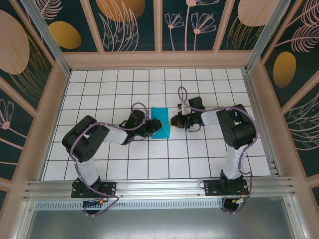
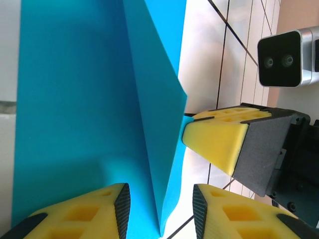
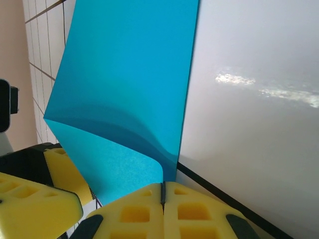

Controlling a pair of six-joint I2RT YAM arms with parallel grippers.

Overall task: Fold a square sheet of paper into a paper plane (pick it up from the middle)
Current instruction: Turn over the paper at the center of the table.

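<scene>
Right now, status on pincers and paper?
Right pincer shut on paper edge. Left pincer open, straddling the fold. Paper partly folded, one edge lifted. Nothing blocking.

The white counter (image 1: pixel 199 159) is lit brightly and evenly from above in the top external view, with only faint, soft shadows cast under the arms (image 1: pixel 89 142). In the right wrist view a streak of glare is seen on the counter at upper right, and the square sheet of paper (image 3: pixel 129 64) is shaded darker where it curls.
</scene>
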